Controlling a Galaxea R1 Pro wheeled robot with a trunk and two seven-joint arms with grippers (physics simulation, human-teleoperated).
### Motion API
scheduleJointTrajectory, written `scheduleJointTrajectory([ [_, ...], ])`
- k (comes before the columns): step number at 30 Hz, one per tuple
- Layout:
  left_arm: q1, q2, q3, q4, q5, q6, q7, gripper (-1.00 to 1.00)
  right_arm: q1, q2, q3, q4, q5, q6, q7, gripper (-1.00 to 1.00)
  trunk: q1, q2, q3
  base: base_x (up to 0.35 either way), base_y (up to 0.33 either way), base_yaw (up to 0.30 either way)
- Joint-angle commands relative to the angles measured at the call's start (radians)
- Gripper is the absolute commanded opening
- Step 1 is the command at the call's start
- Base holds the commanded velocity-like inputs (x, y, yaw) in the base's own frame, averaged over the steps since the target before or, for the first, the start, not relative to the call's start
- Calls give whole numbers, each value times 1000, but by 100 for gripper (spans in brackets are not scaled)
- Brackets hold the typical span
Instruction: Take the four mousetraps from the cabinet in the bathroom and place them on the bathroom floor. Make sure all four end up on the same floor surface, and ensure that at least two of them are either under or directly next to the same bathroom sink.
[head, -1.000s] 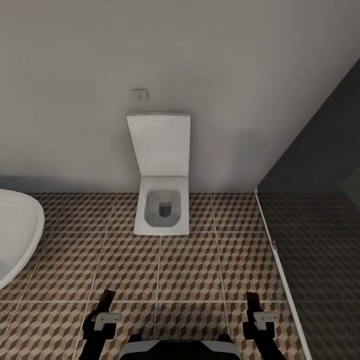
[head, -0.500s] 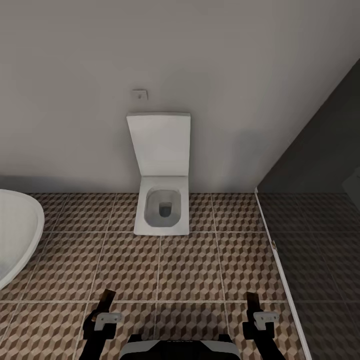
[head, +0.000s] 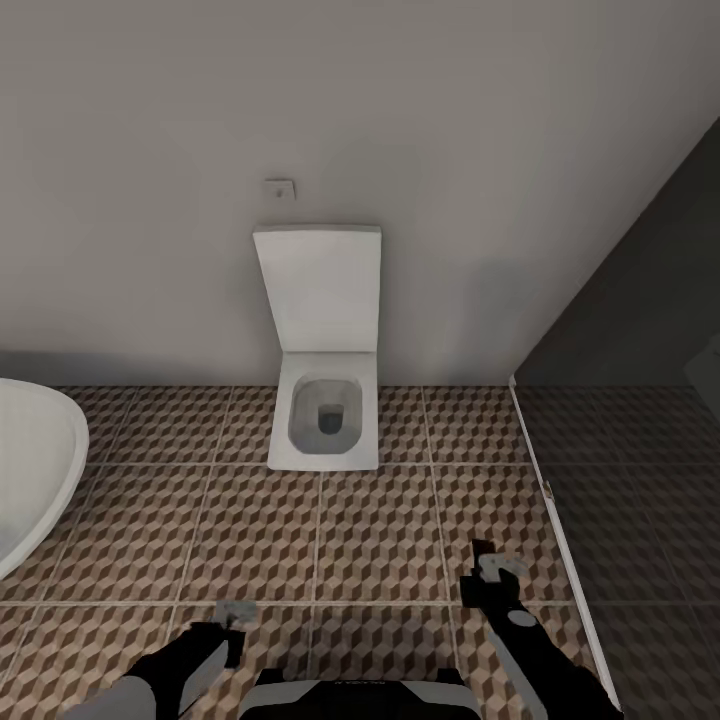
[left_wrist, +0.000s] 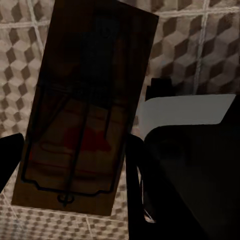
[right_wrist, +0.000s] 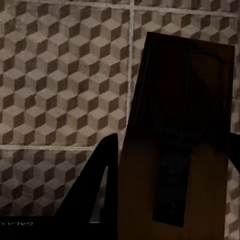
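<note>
In the left wrist view a brown wooden mousetrap (left_wrist: 85, 115) with dark wire parts sits between the two dark fingers (left_wrist: 136, 175) of my left gripper (left_wrist: 70, 162), which is shut on it. My right gripper (right_wrist: 170, 165) is shut on a second mousetrap (right_wrist: 180, 135), held above the cube-patterned bathroom floor (right_wrist: 60, 75). From the head camera both grippers hang low over the floor (head: 380, 530), the left gripper (head: 232, 622) near the bottom and the right gripper (head: 487, 572) further forward. The cabinet and the sink are out of view.
A square white toilet (head: 325, 420) with its lid up stands against the grey wall straight ahead. The rim of the white bathtub (head: 35, 460) curves in at the left. A pale threshold strip (head: 555, 530) borders the darker shower tiles (head: 650, 520) at the right.
Both arms have swung: the right gripper moved forward over the floor, and the left arm turned so its grey forearm shows at the bottom left. The view itself has not shifted.
</note>
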Motion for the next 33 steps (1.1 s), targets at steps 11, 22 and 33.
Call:
scheduleJointTrajectory([
  [11,-113,0,190,7,9,156,29,-100,-55,90,7,-47,50,228,-87,-100,0,-1,-1,0,0,0],
  [22,-116,-9,185,-95,-3,152,-65,-100,-59,125,7,-63,57,259,-87,-100,0,-1,-1,0,0,0],
  [33,-114,39,180,-537,-14,208,-58,-100,-59,125,7,-74,57,257,-85,-100,0,-1,-1,0,0,0],
])
